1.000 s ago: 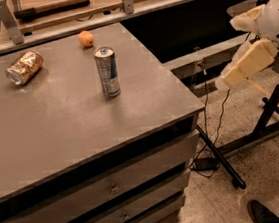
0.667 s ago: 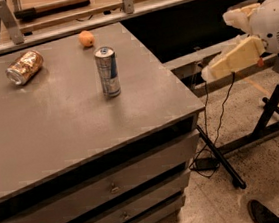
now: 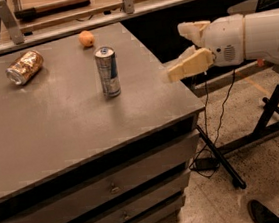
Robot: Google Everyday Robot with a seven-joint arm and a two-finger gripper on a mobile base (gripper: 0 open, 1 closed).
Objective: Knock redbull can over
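Observation:
The redbull can (image 3: pixel 108 72) is slim, blue and silver, and stands upright on the grey table top (image 3: pixel 71 126), right of its middle. My gripper (image 3: pixel 179 51) comes in from the right on a white arm, at about the can's height. It is over the table's right edge, a short gap to the right of the can, not touching it. Its two cream fingers (image 3: pixel 188 66) are spread apart with nothing between them.
A dented gold-brown can (image 3: pixel 24 67) lies on its side at the table's back left. A small orange fruit (image 3: pixel 86 38) sits at the back edge behind the redbull can. Drawers are below the top. A black stand (image 3: pixel 271 118), cables and a shoe (image 3: pixel 264 213) are on the floor at right.
My gripper and arm have moved left, from well off the table's right side to over its right edge, closer to the redbull can. The cans and fruit have not moved.

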